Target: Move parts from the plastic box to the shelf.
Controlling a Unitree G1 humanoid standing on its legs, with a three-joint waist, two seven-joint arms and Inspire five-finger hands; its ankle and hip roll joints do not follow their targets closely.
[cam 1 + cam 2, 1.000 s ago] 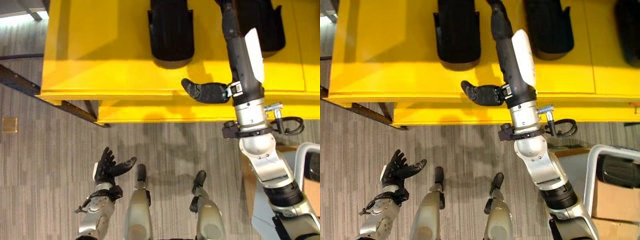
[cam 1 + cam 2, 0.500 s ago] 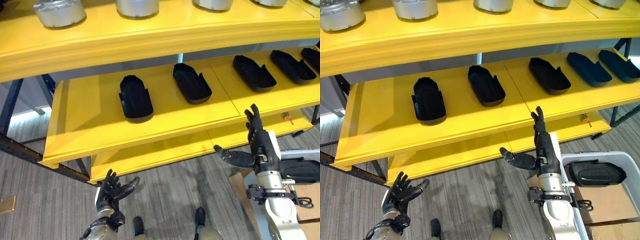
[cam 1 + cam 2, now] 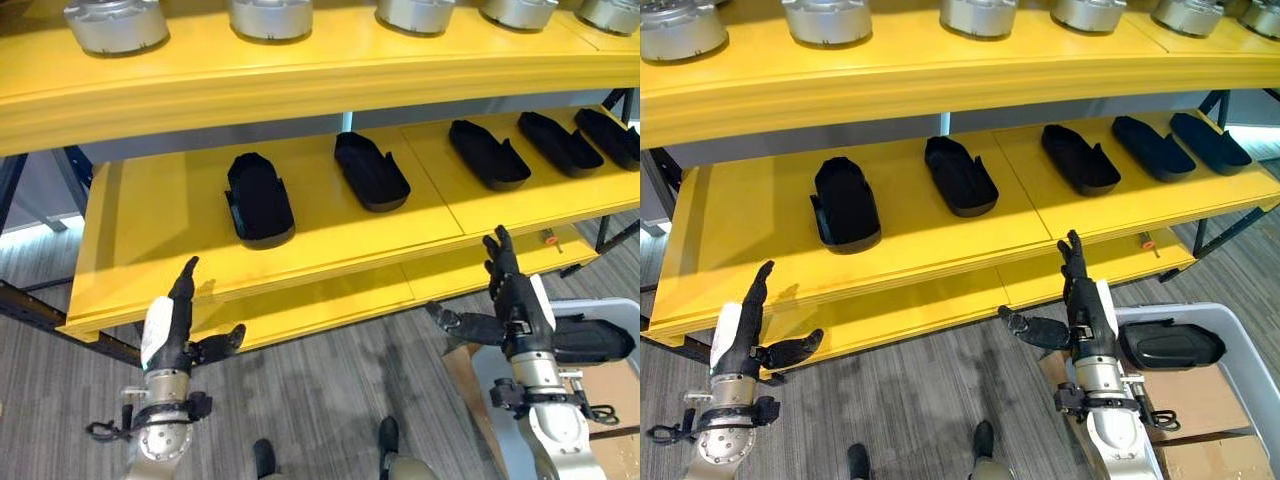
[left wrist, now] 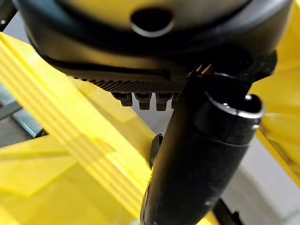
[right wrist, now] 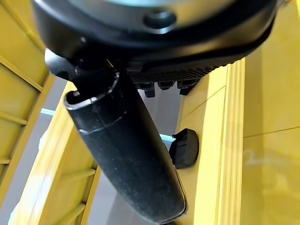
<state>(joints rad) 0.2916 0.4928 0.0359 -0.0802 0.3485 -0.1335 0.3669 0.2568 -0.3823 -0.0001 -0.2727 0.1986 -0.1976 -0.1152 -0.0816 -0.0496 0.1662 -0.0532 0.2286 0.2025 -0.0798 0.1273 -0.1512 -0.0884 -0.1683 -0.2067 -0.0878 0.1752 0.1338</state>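
Note:
Several black moulded parts lie in a row on the yellow shelf's middle board [image 3: 750,230], among them one at the left [image 3: 845,205], one beside it [image 3: 960,177] and one further right [image 3: 1080,160]. Another black part [image 3: 1170,345] lies in the grey plastic box [image 3: 1247,352] at the lower right. My right hand [image 3: 1080,305] stands open between the box and the shelf's front edge, fingers pointing up, thumb out to the left, holding nothing. My left hand [image 3: 742,340] is open and empty in front of the shelf's left end.
Silver metal cylinders [image 3: 830,18] line the top board. A lower yellow board [image 3: 940,300] juts out under the middle one. The plastic box rests on a cardboard carton [image 3: 1200,400]. Grey striped floor [image 3: 920,400] lies between my hands.
The camera tipped up from the floor to the shelf. My right arm drew back from over the board. My left hand rose from low by the floor to the shelf's front edge.

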